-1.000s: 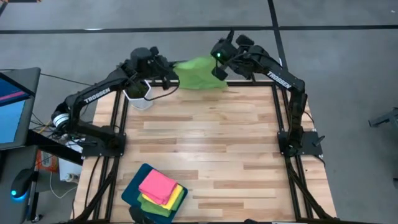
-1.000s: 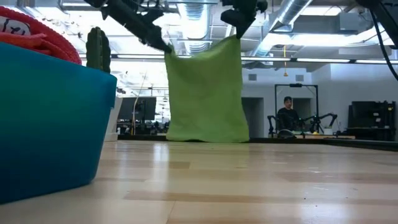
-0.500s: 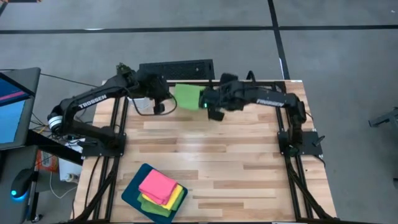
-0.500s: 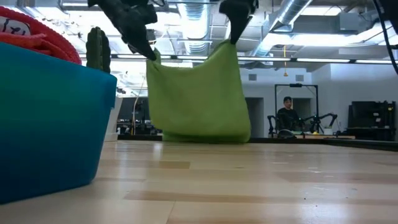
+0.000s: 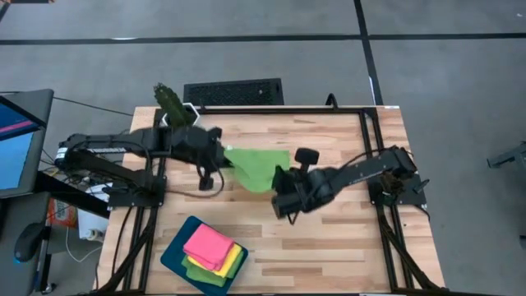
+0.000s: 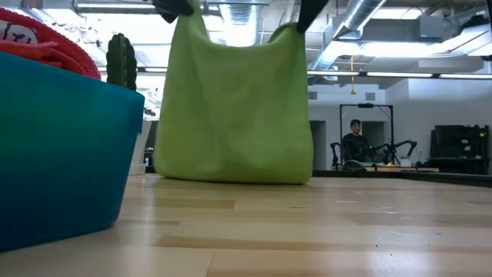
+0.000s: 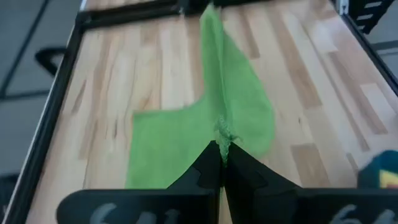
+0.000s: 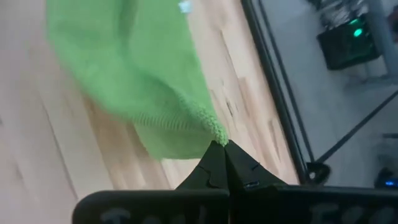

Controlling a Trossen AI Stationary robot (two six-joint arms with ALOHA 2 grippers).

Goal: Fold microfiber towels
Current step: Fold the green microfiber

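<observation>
Even, bright overhead light; ceiling strip lights [image 6: 246,11] glare at the low view's top. The wrist views blur the lime green microfiber towel [image 8: 118,68]; shadows stay faint.

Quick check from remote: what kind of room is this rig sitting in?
Probably a robotics lab or workshop: exposed ceiling ducts, a person seated at another arm rig in the background, and a bare grey floor around the framed wooden table.

Both arms were matte black, built of slim jointed links mounted on black frame rails. The left gripper [image 7: 221,163] and right gripper [image 8: 219,158] each ended in two dark, flat, tapering fingers meeting at a narrow tip.
</observation>
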